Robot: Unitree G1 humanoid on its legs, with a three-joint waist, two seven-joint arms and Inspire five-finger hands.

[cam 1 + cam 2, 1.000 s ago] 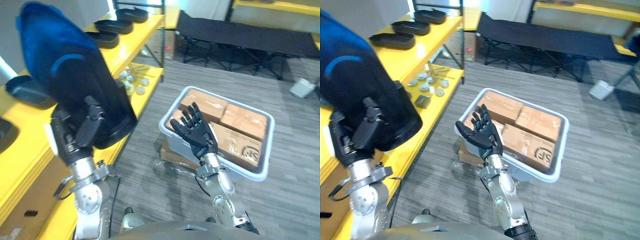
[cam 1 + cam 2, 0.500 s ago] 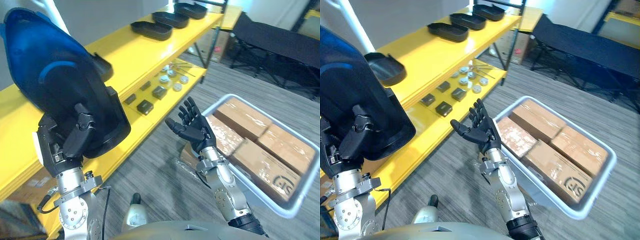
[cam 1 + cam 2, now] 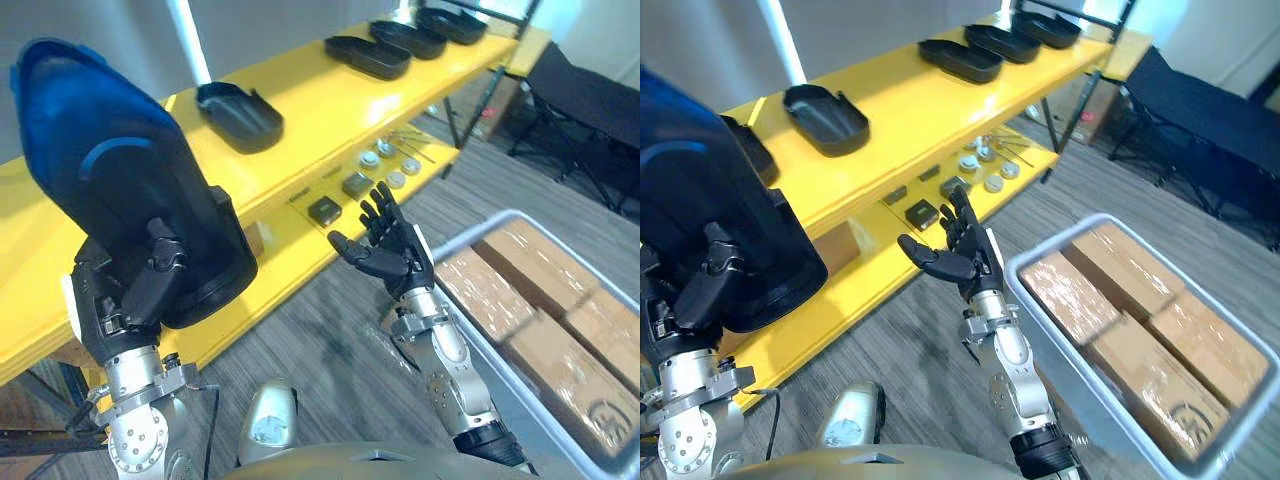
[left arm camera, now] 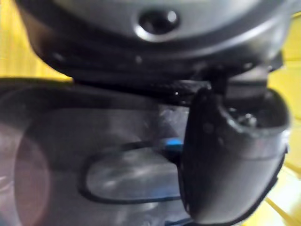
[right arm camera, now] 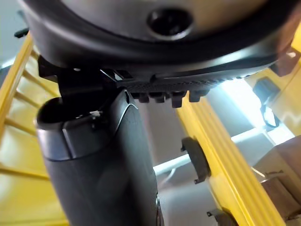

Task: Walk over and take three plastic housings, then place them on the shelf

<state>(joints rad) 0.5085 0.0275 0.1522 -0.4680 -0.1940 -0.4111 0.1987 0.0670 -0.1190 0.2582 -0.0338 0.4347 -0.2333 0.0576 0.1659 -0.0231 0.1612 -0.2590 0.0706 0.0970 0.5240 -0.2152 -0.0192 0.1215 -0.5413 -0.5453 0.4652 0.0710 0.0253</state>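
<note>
This looks like a workshop storeroom: a yellow shelving rack (image 3: 930, 105) holds black plastic housings (image 3: 825, 118) and small parts (image 3: 968, 165). Beside it stands a grey tote (image 3: 1052, 238) of cardboard boxes (image 3: 1185, 335).

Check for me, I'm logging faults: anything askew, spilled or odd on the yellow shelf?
Nothing stands out. The black housings lie flat, spaced along the yellow shelf; small parts sit grouped on its lower level; the left hand grips its blue housing.
</note>
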